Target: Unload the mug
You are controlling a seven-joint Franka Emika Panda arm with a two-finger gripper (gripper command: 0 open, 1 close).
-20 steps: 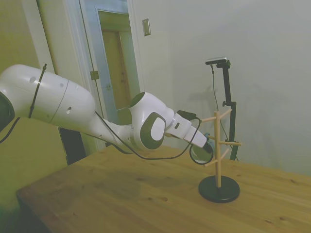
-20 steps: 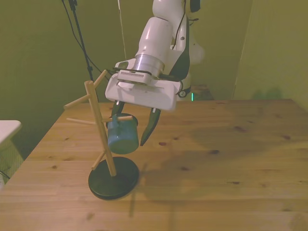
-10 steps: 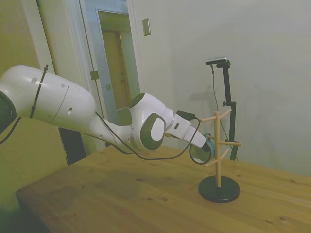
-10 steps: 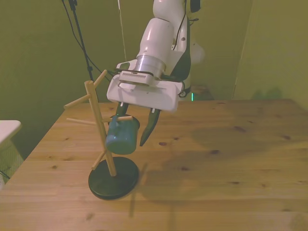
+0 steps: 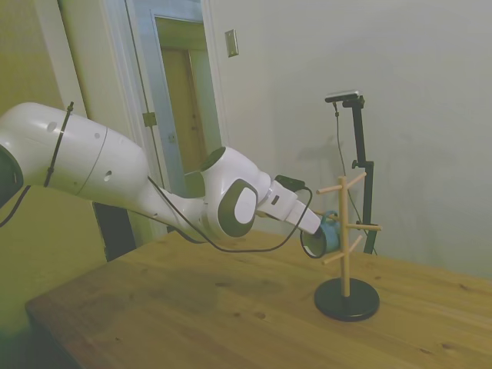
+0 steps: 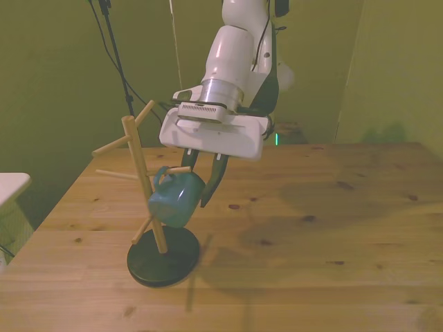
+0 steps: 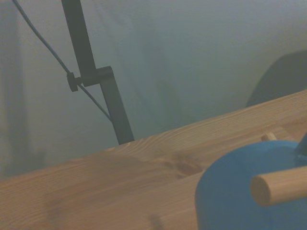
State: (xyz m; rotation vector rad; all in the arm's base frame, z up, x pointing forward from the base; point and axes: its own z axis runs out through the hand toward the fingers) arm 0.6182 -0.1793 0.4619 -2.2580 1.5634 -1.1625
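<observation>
The gripper [image 6: 202, 181] is clamped on the teal mug [image 6: 175, 199]; its handle should slide outward along the peg [image 6: 178, 169], clearing the stand [image 6: 144, 185].

The side view looked across the worktop [image 5: 192, 307] from off one edge; the front view faced it from an adjacent side (both shared the peg stand [image 6: 145, 187]); the wrist view sat close, blurred.

Teal-blue mug [image 6: 175, 200] hangs tilted by its handle on a peg.
</observation>
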